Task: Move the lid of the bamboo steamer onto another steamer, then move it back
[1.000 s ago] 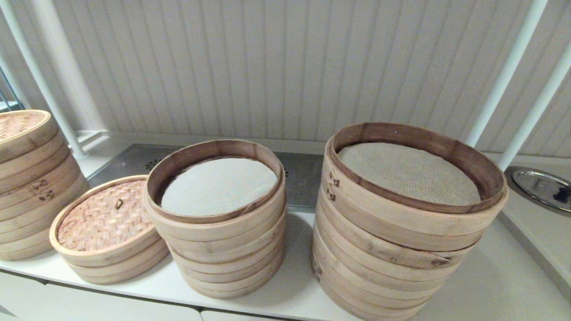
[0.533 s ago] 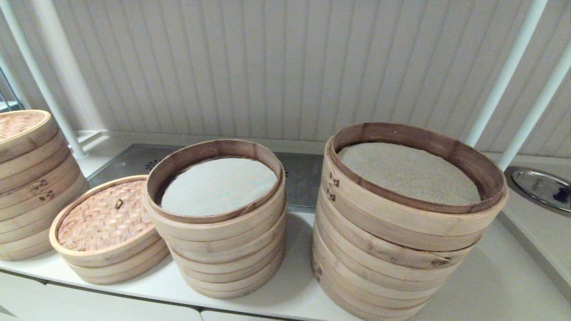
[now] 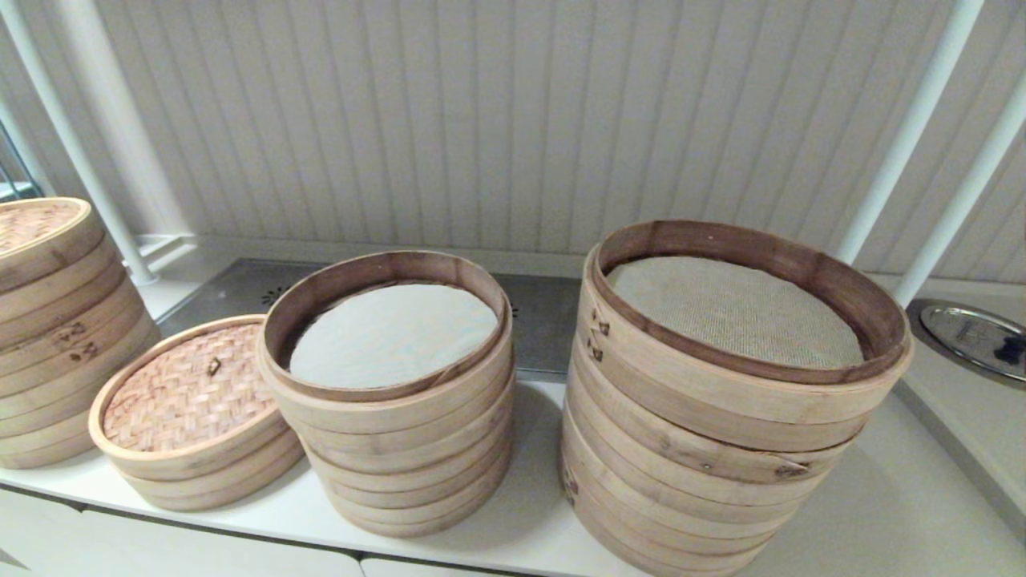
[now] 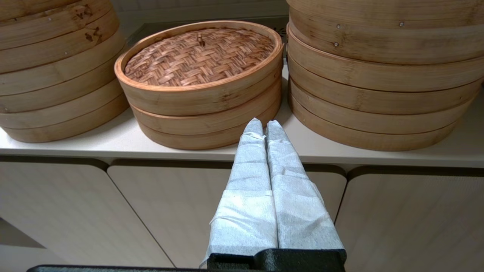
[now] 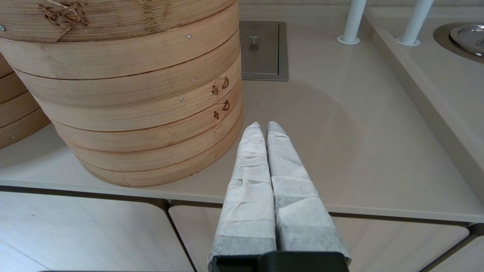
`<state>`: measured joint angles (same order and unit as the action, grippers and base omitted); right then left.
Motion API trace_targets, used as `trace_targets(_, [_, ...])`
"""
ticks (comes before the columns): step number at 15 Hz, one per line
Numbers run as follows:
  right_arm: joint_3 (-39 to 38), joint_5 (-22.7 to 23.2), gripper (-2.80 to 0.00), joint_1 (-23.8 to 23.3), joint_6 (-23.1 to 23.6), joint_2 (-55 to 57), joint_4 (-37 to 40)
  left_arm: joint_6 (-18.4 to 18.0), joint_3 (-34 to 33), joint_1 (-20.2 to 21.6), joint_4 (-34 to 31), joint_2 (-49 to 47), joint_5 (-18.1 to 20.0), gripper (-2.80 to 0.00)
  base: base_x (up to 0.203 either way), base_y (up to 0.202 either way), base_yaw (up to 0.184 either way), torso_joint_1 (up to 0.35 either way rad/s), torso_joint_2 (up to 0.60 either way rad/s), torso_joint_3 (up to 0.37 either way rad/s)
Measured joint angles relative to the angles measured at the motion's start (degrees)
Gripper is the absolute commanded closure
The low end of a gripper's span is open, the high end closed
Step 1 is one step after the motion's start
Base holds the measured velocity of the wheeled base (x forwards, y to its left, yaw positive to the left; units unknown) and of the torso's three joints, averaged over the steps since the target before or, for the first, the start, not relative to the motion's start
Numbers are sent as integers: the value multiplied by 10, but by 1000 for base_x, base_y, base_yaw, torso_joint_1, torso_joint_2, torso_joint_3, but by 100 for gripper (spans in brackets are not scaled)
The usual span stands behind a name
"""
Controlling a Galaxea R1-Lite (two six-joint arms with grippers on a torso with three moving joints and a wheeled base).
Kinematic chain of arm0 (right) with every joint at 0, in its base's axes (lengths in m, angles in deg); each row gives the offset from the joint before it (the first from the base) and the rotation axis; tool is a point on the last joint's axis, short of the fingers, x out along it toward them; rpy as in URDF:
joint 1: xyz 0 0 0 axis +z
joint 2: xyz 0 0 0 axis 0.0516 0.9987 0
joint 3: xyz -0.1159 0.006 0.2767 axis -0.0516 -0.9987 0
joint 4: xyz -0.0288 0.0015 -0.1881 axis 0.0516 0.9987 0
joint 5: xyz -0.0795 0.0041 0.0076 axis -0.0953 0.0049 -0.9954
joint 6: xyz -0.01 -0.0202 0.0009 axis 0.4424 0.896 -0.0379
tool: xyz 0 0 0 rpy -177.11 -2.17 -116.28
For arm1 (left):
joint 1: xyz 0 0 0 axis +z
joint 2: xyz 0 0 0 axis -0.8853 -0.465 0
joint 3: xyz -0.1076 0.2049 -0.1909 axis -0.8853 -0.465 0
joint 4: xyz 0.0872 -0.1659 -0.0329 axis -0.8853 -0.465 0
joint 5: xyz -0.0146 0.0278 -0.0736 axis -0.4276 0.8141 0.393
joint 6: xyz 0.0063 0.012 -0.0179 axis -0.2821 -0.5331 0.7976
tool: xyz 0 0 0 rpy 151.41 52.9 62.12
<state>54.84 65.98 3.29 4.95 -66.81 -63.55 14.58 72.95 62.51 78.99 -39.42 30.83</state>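
Four bamboo steamer stacks stand on the pale bench. At lower left of the head view, the round reddish-brown woven bamboo lid sits on the low two-ring steamer, beside the medium white-lined steamer stack. The left claw and right claw, fingers pressed together, hang before the bench edge, holding nothing.

— What stands ahead of my left gripper?

— My closed fingers face the low steamer carrying the bamboo steamer lid. Above the lid it's open; a tall stack to its left and another steamer to its right stand just beside it.

— And my right gripper?

— Bare counter ahead; the widest stack crowds its left.
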Motion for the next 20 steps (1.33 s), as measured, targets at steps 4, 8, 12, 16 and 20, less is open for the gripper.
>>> trace_targets(4, [0,0,0,0,0,0,0,0,0,0,0,0,0,0,0,0,0,0,0,0])
trace_targets(8, [0,0,0,0,0,0,0,-2,0,0,0,0,2,0,0,0,0,0,0,0])
trace_targets(12, [0,0,0,0,0,0,0,-9,1,0,0,0,2,0,0,0,0,0,0,0])
trace_targets(16, [0,0,0,0,0,0,0,-10,1,0,1,0,1,0,0,0,0,0,0,0])
trace_targets(20, [0,0,0,0,0,0,0,-10,1,0,1,0,2,0,0,0,0,0,0,0])
